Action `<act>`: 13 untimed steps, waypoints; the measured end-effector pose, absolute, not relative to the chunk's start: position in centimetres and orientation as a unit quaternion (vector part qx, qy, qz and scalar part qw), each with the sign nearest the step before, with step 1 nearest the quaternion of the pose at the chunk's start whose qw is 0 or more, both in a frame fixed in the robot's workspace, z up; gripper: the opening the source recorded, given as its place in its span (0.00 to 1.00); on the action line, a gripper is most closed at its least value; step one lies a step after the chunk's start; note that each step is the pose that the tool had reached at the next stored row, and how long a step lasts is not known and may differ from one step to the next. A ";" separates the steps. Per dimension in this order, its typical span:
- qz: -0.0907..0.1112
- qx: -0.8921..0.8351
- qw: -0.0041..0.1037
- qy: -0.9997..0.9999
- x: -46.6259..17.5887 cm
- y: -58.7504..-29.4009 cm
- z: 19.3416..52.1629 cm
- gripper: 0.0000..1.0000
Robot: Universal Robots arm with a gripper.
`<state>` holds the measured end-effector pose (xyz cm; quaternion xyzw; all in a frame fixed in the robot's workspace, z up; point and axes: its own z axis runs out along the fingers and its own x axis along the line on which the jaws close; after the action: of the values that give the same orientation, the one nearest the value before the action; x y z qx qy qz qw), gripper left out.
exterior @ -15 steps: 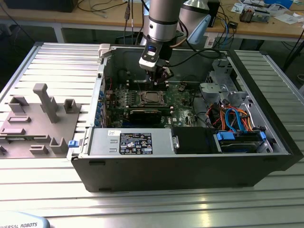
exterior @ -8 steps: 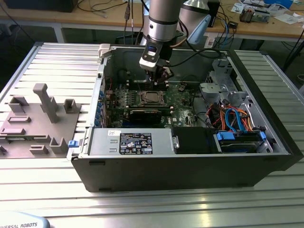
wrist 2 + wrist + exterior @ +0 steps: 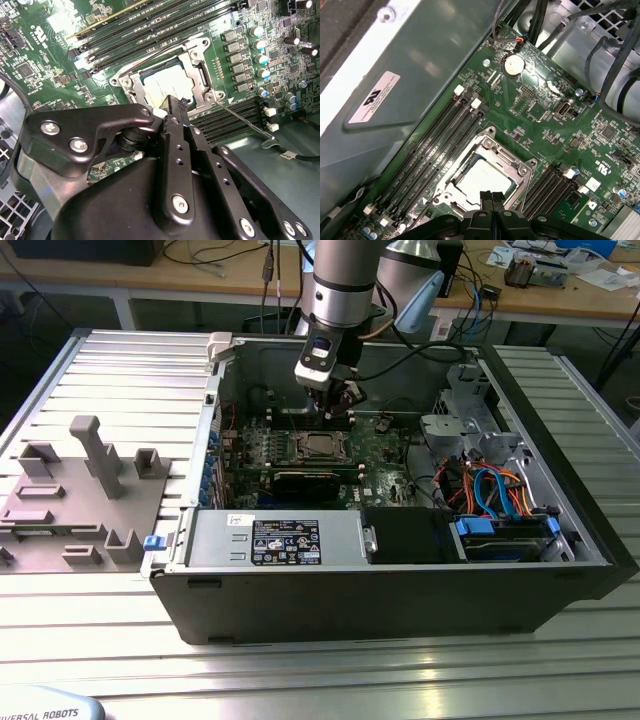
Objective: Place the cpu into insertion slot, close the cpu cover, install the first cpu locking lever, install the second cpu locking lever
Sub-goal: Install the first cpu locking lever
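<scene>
Closest in the exterior view is the ribbed table [image 3: 300, 680]. The open case [image 3: 400, 610] lies on it, with a power supply [image 3: 270, 540] along the near wall. A grey fixture block [image 3: 80, 490] sits off to the exterior view's left. Further in is the green board [image 3: 385, 455]. The cpu [image 3: 167, 85] sits flat in the slot [image 3: 131, 86]. The cover [image 3: 196, 65] looks folded down around it, with the silver top showing through the square opening. The gripper [image 3: 488, 196] hangs right at the slot's edge, fingers pinched together with nothing between them. Whether the tips touch the cpu is hard to say. A thin wire lever [image 3: 245, 120] runs out from the slot's corner over the memory slots [image 3: 440, 140], and it's not clear whether it's latched. Behind the case there's a wooden desk [image 3: 200, 275] with cables.
</scene>
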<state>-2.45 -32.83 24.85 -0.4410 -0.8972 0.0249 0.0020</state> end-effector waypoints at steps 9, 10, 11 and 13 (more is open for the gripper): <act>0.025 -0.432 0.002 -0.902 -2.4 -32.8 24.8 0.11; 0.025 -0.431 0.002 -0.902 -2.4 -32.8 24.8 0.11; 0.025 -0.430 0.002 -0.903 -2.4 -32.8 24.8 0.11; 0.025 -0.428 0.002 -0.903 -2.4 -32.8 24.8 0.11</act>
<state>-2.45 -32.83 24.85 -0.4282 -0.9034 0.0250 0.0016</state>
